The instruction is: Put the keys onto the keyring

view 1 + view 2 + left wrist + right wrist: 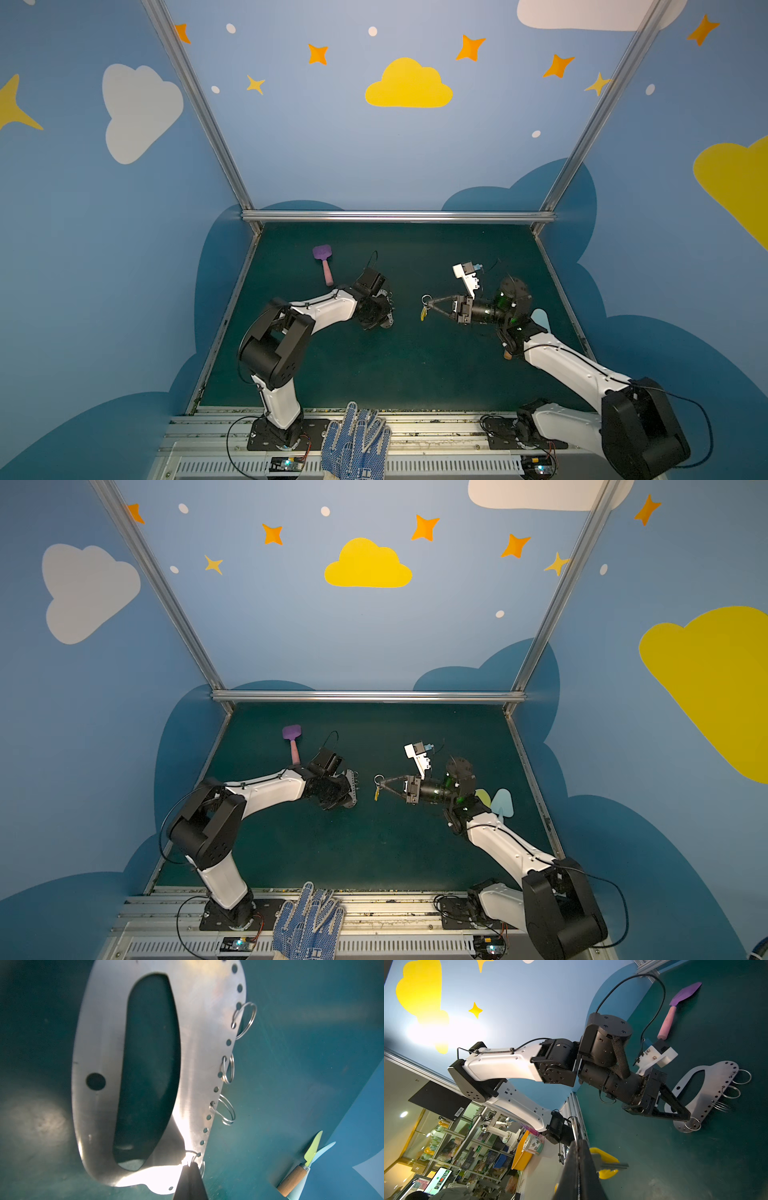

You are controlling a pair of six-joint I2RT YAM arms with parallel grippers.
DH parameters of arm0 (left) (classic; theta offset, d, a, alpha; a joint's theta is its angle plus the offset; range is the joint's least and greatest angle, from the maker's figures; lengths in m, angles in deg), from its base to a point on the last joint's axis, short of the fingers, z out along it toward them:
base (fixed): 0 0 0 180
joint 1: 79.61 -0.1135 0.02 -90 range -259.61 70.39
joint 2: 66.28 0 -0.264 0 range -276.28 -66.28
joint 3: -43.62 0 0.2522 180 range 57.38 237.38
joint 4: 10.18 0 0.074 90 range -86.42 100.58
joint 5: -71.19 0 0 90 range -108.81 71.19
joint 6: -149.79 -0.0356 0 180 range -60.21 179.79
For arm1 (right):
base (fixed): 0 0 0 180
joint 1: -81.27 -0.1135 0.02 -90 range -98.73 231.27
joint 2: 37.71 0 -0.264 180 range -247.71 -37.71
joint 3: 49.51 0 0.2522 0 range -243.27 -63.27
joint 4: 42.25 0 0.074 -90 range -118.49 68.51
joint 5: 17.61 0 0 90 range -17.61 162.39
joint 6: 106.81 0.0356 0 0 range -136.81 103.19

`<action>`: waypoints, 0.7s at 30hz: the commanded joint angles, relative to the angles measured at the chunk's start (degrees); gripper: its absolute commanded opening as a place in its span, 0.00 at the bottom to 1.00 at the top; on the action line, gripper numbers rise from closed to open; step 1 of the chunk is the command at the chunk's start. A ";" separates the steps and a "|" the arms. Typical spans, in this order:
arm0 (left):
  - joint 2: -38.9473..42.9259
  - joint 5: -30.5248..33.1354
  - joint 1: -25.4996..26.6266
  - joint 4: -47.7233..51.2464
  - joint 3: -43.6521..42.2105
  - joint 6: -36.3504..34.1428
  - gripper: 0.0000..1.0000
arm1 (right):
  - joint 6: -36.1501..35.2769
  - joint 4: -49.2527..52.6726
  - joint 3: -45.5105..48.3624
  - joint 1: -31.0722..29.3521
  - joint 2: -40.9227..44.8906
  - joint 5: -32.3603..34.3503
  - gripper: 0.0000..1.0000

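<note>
Holding both parts, I am at the approach step. Left claw (687,1119) pinches the keyring (99,1043), left of centre in both top views. Right claw (430,300) pinches the keys (423,312), dangling just right of centre, apart from it. Next move, I judge, needs fine alignment.

Dark green table (395,374), purple spatula (325,266) far left, pale blue spatula (503,800) right

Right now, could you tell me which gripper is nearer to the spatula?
Left. The left gripper, shut on the keyring, is close by the spatula, near its handle; the right gripper, shut on the keys, is across the middle.
</note>
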 commanded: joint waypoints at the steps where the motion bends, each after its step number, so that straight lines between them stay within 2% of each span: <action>1: 1.66 -0.25 -0.34 -0.64 -0.25 -0.09 0.04 | -2.36 4.76 -0.77 0.28 1.14 0.68 0.00; 6: 1.77 -0.34 -0.32 -0.68 0.00 0.00 0.04 | -9.98 20.25 -3.30 -0.15 -1.99 7.86 0.00; 14: 2.24 -0.07 -0.32 -0.67 0.00 0.42 0.04 | -15.39 30.16 -10.93 -8.58 -14.69 17.88 0.00; 21: 2.33 0.31 -0.32 -0.35 0.20 0.44 0.04 | -14.70 32.76 -15.17 -11.66 -24.42 23.27 0.00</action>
